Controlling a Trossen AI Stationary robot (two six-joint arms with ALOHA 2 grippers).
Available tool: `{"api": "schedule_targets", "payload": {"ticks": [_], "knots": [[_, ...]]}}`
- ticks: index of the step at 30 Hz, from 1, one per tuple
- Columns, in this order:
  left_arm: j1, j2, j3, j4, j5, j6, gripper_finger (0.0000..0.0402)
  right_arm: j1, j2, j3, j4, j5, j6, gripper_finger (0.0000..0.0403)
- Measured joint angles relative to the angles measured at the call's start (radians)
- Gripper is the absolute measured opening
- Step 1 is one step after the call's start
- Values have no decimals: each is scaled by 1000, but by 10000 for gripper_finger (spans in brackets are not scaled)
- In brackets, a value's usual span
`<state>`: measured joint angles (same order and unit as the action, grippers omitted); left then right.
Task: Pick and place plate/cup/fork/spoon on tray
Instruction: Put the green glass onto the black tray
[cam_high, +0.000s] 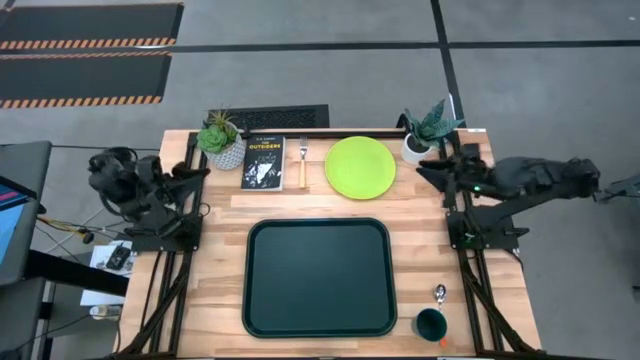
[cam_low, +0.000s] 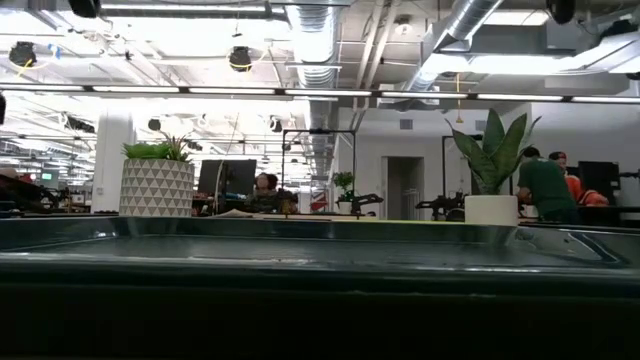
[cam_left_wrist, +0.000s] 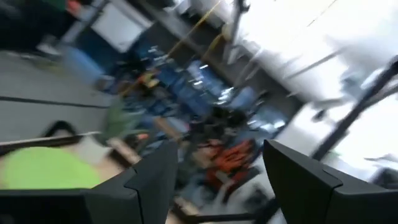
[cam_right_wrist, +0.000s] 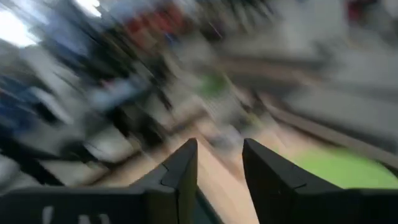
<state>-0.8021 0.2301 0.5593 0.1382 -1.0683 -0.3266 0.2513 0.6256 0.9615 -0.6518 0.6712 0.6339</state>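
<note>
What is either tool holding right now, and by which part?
Nothing. The left tool and right tool are both open and empty, with each arm at its own table edge.

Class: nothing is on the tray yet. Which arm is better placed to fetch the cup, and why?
Probably the right. The cup and spoon lie beside the tray on the right arm's side; the left tool waits across the table.

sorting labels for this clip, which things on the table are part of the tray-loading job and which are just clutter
Part of the job:
large dark green rectangular tray
flat round lime-green plate
small dark green cup
yellow-handled metal fork
metal spoon beside the cup

Just lying about:
black book
two white plant pots
</note>
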Motion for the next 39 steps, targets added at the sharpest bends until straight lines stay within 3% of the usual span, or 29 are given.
{"api": "schedule_targets", "payload": {"ticks": [3, 7, 11, 15, 25, 30, 39], "knots": [[0, 103, 115, -165, -101, -65, 229, -48, 146, 115, -288, -20, 195, 135], [0, 220, 242, -367, -112, -178, 229, -117, 313, 180, -474, -150, 316, 128], [0, 312, 311, -545, -88, -326, 229, -179, 455, 187, -496, -303, 268, 141], [12, 355, 328, -656, -31, -501, 229, -221, 586, 187, -497, -380, 252, 161], [135, 438, 328, -919, 142, -803, 228, -247, 802, 187, -499, -385, 196, 170], [219, 499, 328, -942, 227, -834, 228, -162, 838, 185, -477, -442, 261, 161], [358, 622, 328, -932, 344, -764, 228, 213, 799, 172, -558, -622, 652, 152]]}}
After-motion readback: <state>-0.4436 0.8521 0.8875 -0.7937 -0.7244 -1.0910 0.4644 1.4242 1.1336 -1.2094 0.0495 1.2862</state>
